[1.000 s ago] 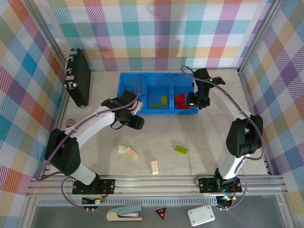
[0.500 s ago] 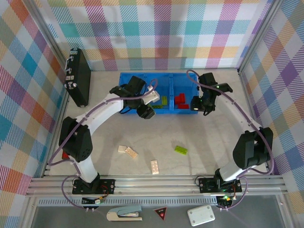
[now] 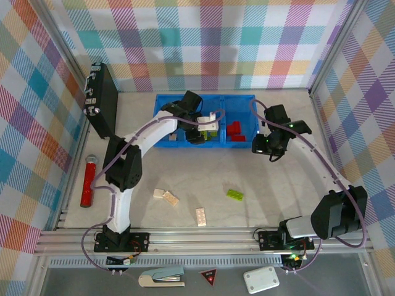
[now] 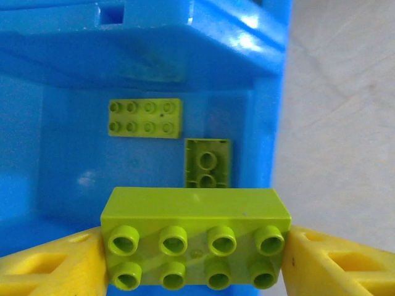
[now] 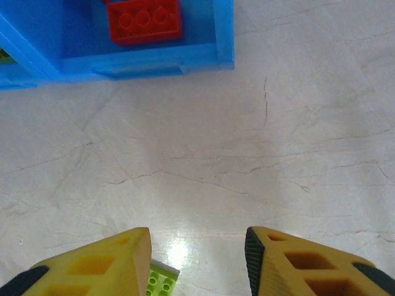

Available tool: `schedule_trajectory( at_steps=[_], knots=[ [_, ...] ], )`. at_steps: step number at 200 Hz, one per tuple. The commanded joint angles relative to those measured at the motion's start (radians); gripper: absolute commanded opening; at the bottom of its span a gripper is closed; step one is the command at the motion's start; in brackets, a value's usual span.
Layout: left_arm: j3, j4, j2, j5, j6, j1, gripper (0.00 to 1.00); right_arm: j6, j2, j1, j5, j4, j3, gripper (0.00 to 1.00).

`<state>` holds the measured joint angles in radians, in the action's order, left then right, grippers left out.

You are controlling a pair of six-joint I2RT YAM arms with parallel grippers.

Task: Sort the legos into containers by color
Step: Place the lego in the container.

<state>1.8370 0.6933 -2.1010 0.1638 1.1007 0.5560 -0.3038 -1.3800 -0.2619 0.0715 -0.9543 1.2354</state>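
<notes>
One lime brick (image 4: 195, 213), gripped lengthwise across the left tool (image 4: 196, 259), studs camera-ward; right tool (image 5: 197, 246) parted.

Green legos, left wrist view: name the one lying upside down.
The small brick: hollow underside up; the long loose brick and the gripped brick show studs.

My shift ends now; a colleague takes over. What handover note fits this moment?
Left gripper: fingers opening to release a lime green plastic brick over the blue plastic tray, middle compartment, where two lime green bricks lie.
Right gripper: open, empty, over the table.
Done: red bricks in right compartment.
Left: release held brick; sort one loose green brick and three cream bricks from the table.
</notes>
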Motion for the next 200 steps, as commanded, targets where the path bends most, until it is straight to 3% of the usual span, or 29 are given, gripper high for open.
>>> schedule_trajectory(
  at_steps=[1,105,200],
  knots=[
    [0.072,-0.023,-0.067,-0.028,0.100,0.001,0.69,-0.022,0.018,0.004,0.012,-0.030,-0.007,0.46],
    [0.265,-0.091,-0.286,-0.056,0.116,-0.046,0.70,-0.034,-0.014,0.003,-0.003,-0.034,0.010,0.46],
    [0.265,-0.061,-0.250,0.003,0.074,-0.050,0.78,-0.037,-0.015,0.003,-0.016,-0.030,0.013,0.46]
  ],
)
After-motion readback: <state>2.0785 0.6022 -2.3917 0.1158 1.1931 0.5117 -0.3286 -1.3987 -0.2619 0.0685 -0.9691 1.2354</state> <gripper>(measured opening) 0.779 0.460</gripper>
